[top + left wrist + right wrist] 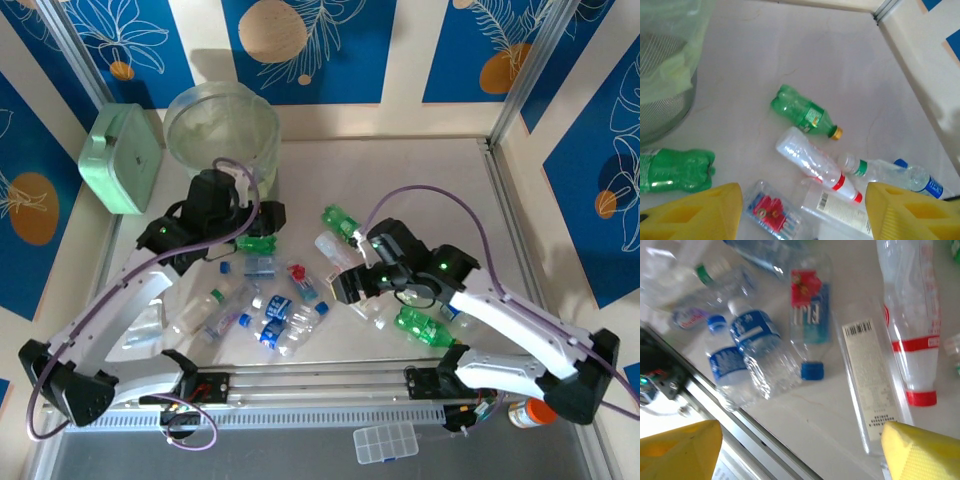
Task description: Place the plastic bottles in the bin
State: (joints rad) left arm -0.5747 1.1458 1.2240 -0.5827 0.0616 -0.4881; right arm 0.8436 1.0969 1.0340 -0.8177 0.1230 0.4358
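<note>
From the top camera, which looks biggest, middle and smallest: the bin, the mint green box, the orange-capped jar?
bin
mint green box (close call: the bin's rim sits nearer the camera)
orange-capped jar

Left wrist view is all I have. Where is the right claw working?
Observer: The right claw hovers open over clear bottles lying mid-table.
Operator: Anything beside the bin?
Observer: A mint green box stands just left of the bin.
Operator: More bottles behind my camera?
Observer: Yes, a cluster of blue-labelled bottles lies near the front rail.
</note>
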